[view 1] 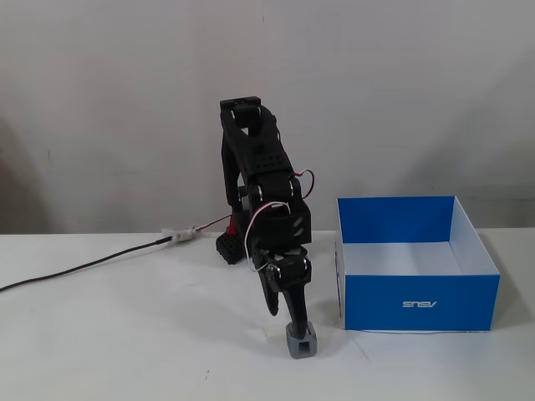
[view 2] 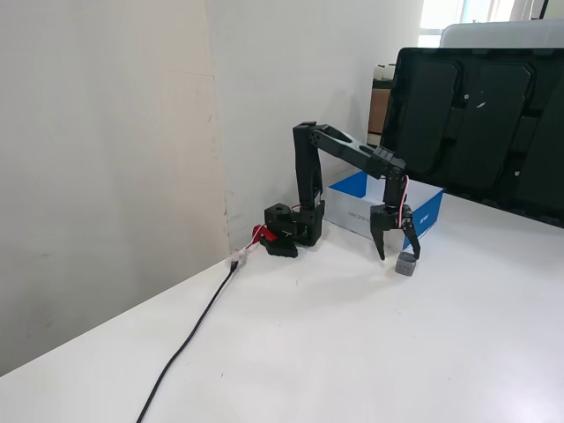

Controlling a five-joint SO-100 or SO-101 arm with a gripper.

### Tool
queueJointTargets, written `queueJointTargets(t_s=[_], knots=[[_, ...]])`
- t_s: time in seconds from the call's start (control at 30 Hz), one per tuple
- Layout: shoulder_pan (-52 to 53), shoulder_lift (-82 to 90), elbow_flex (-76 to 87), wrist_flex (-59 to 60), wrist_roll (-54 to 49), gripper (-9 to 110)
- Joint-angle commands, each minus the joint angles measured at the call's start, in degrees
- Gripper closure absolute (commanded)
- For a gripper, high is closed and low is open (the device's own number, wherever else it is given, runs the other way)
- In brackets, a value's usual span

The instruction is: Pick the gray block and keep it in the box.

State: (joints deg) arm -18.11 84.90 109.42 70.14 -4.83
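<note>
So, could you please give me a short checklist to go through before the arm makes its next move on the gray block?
1. Gripper open: ok, its fingers are spread in a fixed view.
2. Gripper at the gray block: ok, one finger reaches the block's top, the other hangs to its left.
3. Block between both fingers: cannot tell; in a fixed view it sits by one finger rather than centred.
4. Block resting flat on the table: ok.
5. Box open-topped and empty: ok, only white floor shows.
6. Path from block to box free: ok, nothing lies between them.
</note>
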Motion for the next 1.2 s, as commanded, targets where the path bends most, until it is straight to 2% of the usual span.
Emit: queueJointTargets(t_s=[0.0, 0.2, 0.33, 0.47, 0.7, 0.8, 0.93, 1.07, 1.17], knots=[[-1.2, -1.5, -5.2, -1.1, 1.0, 74], [-4.4, -13.2, -14.6, -1.3, 2.5, 74], [-4.9, -17.7, -18.2, -1.1, 2.8, 101], [-4.1, -15.5, -19.0, 0.5, 2.7, 101], [-4.5, 6.7, -27.5, 17.4, 1.8, 101], [-7.7, 15.0, -29.3, 22.2, 1.8, 101], [-16.9, 27.7, -26.7, 24.2, 1.0, 101], [-25.8, 33.3, -24.3, 23.7, -1.8, 101], [-36.1, 36.7, -20.8, 22.9, -4.0, 101]])
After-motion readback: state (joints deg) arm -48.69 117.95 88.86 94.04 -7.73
